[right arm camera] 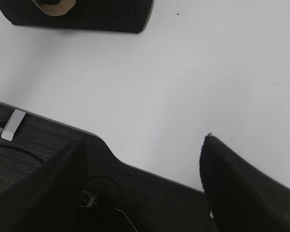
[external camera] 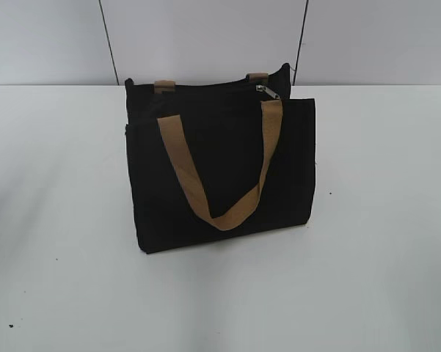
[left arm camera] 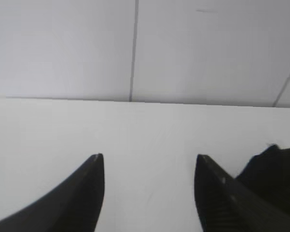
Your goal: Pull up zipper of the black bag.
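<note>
Left fingers (left arm camera: 149, 162) wide | right fingers (right arm camera: 142, 140) wide | boxy black bag (external camera: 220, 176), likely fabric | silver zipper (external camera: 267, 91)

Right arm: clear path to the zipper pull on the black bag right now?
Probably yes. The right gripper is open and empty above bare table, away from the black bag. The silver zipper pull sits exposed at the bag's top right; only the tan strap lies close below.
</note>
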### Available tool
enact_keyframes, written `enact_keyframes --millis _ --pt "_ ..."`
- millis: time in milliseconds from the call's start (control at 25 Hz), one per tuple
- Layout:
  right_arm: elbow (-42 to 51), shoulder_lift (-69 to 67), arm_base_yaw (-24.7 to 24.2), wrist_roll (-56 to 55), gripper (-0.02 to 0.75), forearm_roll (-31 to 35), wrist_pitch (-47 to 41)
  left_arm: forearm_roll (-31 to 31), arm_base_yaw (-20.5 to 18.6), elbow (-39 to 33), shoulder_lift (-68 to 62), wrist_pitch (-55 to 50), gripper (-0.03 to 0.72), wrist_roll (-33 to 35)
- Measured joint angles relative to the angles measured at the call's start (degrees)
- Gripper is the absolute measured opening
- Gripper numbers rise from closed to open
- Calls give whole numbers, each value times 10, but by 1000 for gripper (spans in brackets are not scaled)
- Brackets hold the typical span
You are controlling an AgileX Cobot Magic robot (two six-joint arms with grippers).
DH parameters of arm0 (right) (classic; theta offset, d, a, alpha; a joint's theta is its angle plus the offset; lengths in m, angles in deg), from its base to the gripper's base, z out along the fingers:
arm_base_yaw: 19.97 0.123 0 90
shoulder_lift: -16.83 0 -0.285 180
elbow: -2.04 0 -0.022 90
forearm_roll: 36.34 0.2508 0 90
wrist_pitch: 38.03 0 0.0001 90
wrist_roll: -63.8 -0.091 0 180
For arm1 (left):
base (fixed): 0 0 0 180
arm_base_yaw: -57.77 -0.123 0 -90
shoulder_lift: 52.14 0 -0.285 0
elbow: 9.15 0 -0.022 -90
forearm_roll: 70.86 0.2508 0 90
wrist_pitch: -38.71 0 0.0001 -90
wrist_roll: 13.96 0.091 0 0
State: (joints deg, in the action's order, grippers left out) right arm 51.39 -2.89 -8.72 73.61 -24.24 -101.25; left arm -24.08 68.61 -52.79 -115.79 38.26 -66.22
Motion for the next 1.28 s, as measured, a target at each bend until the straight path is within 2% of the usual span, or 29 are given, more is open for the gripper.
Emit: enact_keyframes --millis 120,280,520,720,960,1280 --pt "0 0 0 0 559 0 0 -145 0 0 23 -102 457 149" --pt "0 0 0 0 559 0 0 -267 11 0 97 -270 447 296" --pt "0 0 0 0 559 1 0 -363 16 0 230 -530 437 397" --pt "0 0 0 0 559 1 0 -454 17 0 319 -608 437 451" --pt "0 0 0 0 559 1 0 -484 20 -1 388 -626 437 510" --pt "0 0 0 0 559 1 0 -481 24 -28 398 -612 437 523"
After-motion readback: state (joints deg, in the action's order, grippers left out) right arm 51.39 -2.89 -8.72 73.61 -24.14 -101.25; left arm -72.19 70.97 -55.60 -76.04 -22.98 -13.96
